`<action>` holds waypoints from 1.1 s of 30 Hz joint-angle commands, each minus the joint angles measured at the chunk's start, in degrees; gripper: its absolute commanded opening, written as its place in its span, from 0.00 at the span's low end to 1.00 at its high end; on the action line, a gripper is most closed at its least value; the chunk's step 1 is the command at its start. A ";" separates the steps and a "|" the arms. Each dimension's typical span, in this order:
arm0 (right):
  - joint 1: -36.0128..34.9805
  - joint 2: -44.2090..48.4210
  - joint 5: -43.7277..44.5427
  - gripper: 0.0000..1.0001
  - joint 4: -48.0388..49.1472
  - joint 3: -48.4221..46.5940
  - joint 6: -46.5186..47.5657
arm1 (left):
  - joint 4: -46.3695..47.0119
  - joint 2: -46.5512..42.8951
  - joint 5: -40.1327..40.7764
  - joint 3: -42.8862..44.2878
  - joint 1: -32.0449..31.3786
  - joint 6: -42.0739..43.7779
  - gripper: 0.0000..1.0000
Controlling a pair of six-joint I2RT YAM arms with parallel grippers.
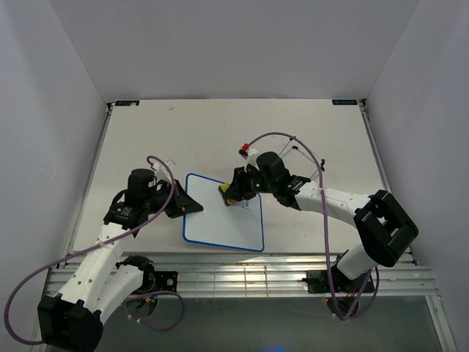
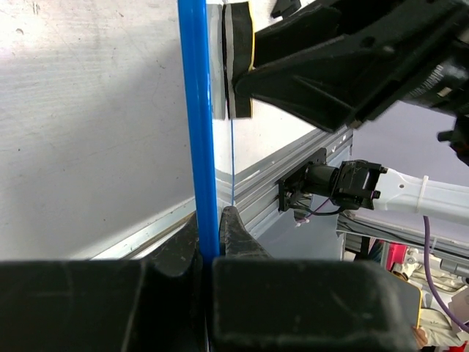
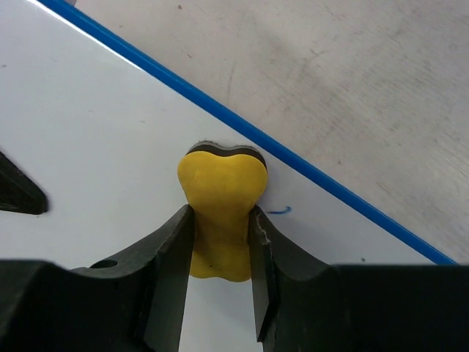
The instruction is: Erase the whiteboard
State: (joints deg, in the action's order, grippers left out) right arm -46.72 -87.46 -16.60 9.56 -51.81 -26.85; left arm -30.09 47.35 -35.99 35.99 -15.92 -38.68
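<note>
Closest to the right wrist lens, the right jaws are closed on the narrow waist of the eraser (image 3: 220, 209), a yellow, matte, peanut-shaped piece with a dark felt layer under it. Its rounded lobe presses on the whiteboard (image 3: 88, 132), just inside the thin blue rim (image 3: 293, 158). A short blue pen stroke (image 3: 279, 211) sits at the eraser's 3 o'clock; it is too small to read as writing.

From above, the right arm (image 1: 344, 205) reaches from 4 o'clock across to the board's 12 o'clock edge, wrist tipped down, with a purple cable (image 1: 293, 139) looping over it. The left arm (image 1: 102, 257) comes in from 7 o'clock, forearm low. The left jaws are closed on the board's rim at its 9 o'clock edge, and the left wrist view shows the blue rim (image 2: 198, 110) pinched between the black fingers.

The whiteboard (image 1: 223, 227) is a glossy white rectangle with rounded corners. It is held tilted above the tabletop (image 1: 220, 132) a little toward 6 o'clock of centre. The tabletop is pale, scuffed and matte. Ribbed aluminium rails (image 1: 242, 275) run along its 6 o'clock edge. Two small blue labels (image 1: 343, 101) at its far corners are too small to read.
</note>
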 commanded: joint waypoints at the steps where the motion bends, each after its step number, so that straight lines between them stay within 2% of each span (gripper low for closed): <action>1: 3.82 -2.97 -2.56 0.20 -1.39 7.75 -2.42 | 3.89 -1.56 0.30 0.05 -1.30 8.53 0.00; 7: 11.82 -6.14 -3.97 0.18 -1.91 13.40 -0.40 | 4.16 -1.65 0.39 -0.22 -1.30 8.27 0.00; 13: 11.92 -5.80 -3.96 0.17 -5.78 11.56 0.57 | 4.16 -1.48 0.57 -0.22 -1.30 8.18 0.00; 16: 8.94 -1.94 -4.93 0.16 -6.57 9.81 -0.30 | 4.07 -1.21 0.74 -0.22 -1.30 8.18 0.00; 19: 2.97 -0.61 -4.67 0.16 -6.40 7.26 -2.23 | 4.07 -1.04 1.09 -0.22 -1.39 7.92 0.00; 23: -5.46 -2.18 -3.71 0.16 -3.15 2.96 -6.01 | 4.16 -1.04 1.71 -0.30 -1.39 7.65 0.00; 26: -8.55 -4.56 -2.65 0.16 -2.09 -0.39 -7.86 | 4.07 -0.86 2.32 -0.30 -1.30 7.48 0.00; 30: -8.65 -5.00 -0.20 0.13 -1.91 1.00 -8.74 | 4.07 -0.77 3.29 -0.22 -1.30 7.21 0.00; 33: -6.20 -3.42 0.78 0.13 -1.83 6.34 -8.83 | 4.07 -0.68 3.55 -0.22 -1.30 7.12 0.00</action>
State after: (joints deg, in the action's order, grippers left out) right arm -51.35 -88.36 -13.65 9.06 -51.18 -33.32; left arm -33.41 46.94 -34.87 35.59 -15.46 -41.60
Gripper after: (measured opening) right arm 0.385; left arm 0.122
